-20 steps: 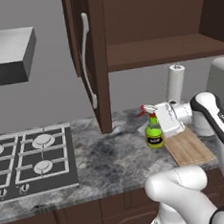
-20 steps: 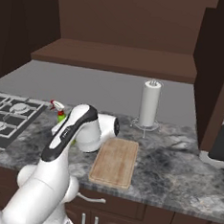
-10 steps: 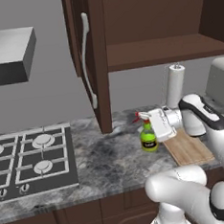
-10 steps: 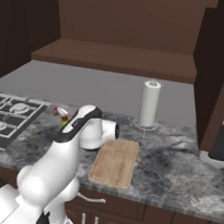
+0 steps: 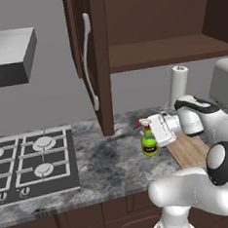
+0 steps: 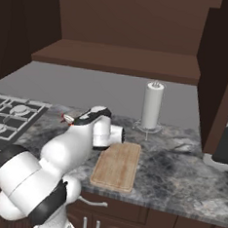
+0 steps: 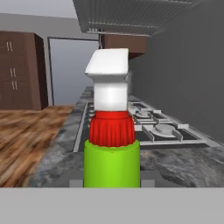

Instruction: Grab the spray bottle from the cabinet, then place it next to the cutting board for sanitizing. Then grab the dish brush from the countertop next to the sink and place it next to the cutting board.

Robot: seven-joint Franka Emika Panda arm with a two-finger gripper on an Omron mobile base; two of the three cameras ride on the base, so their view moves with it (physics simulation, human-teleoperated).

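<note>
Gripper (image 5: 154,138) is clamped on the spray bottle (image 5: 148,141), jaws narrow around the green body, bottle upright with its red-and-white nozzle on top. Since a second ago the hand has barely moved: the bottle was already just left of the cutting board, and it still sits clear of the board's left edge, over bare countertop (image 5: 110,165). From the left base view I can't tell if the bottle base touches the stone or hangs just above it.

In the hand view the bottle (image 7: 112,144) stands dead centre, with the stove (image 7: 148,124) beyond it.

Right base view: forearm covers most of the bottle, only the red nozzle tip (image 6: 66,117) pokes out left of the wrist.

Room: open stone between bottle and stove (image 5: 32,164); cabinet (image 5: 129,41) door edge with its pale handle (image 5: 88,59) hangs above and left of the bottle. Paper towel roll (image 6: 152,105) stands behind the board (image 6: 117,165), well apart from the hand.
</note>
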